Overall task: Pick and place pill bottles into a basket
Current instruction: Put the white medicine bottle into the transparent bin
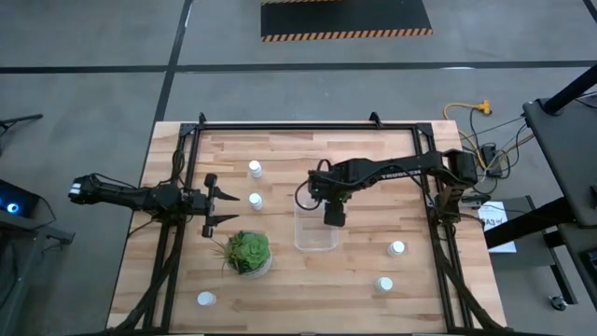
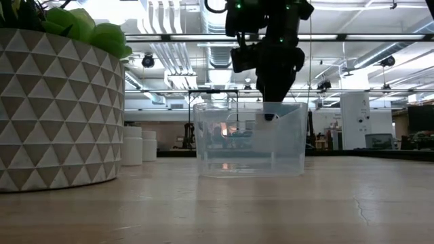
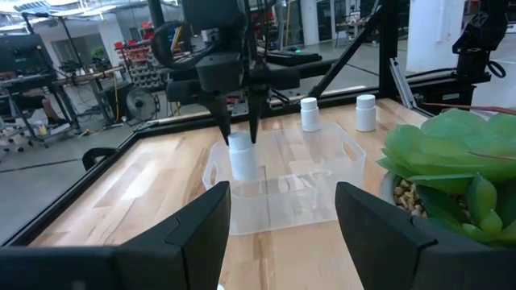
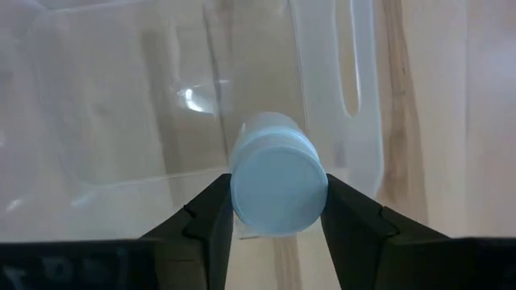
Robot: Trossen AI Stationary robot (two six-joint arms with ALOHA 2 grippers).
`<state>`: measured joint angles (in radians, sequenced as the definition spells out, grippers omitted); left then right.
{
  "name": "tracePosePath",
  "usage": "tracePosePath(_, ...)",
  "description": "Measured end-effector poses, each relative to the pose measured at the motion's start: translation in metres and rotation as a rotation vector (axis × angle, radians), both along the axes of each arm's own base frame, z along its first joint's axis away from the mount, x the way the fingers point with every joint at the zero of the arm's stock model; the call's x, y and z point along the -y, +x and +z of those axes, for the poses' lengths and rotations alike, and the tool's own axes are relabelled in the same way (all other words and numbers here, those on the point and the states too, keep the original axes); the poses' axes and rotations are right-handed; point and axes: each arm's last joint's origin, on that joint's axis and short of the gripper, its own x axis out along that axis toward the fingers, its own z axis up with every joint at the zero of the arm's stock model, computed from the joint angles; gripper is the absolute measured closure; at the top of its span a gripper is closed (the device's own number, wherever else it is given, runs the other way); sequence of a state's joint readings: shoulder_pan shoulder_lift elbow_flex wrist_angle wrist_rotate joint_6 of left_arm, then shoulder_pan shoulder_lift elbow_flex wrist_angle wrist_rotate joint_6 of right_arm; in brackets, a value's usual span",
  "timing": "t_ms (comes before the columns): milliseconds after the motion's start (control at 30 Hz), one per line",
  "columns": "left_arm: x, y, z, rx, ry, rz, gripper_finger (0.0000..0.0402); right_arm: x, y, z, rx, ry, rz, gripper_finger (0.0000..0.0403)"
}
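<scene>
Right gripper jaws clamped on a pill bottle, cap between the fingers, held upright just over the clear basket at mid-table. Left gripper jaws spread wide, holding nothing, parked beside the potted plant. Five other bottles stand loose on the table: two in front of the left gripper, two right, one near-left.

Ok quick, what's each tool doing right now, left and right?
Left tool: open, empty, beside the plant.
Right tool: closed on a bottle, over the basket.
</scene>
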<state>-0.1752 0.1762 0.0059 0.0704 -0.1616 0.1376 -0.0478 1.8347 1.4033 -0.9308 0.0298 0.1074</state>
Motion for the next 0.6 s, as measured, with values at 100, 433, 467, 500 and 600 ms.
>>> tracePosePath(100,0.000,0.000,0.000,0.000,0.000,0.000,0.0194,0.000,-0.002,-0.005,-0.009,-0.009,0.001,0.0260)
tracePosePath(433,0.000,0.000,0.000,0.000,0.000,0.000,0.0194,0.001,-0.004,-0.012,-0.020,-0.026,-0.003,0.0227)
tracePosePath(467,0.000,0.000,0.000,0.000,0.000,0.000,0.0194,0.001,-0.004,-0.012,-0.020,-0.028,-0.003,0.0222)
tracePosePath(500,0.000,0.000,0.000,0.000,0.000,0.000,0.0194,0.001,-0.004,-0.012,-0.020,-0.031,-0.004,0.0220)
tracePosePath(600,0.000,0.000,0.000,0.000,0.000,0.000,0.0194,0.001,-0.004,-0.013,-0.020,-0.033,-0.004,0.0218)
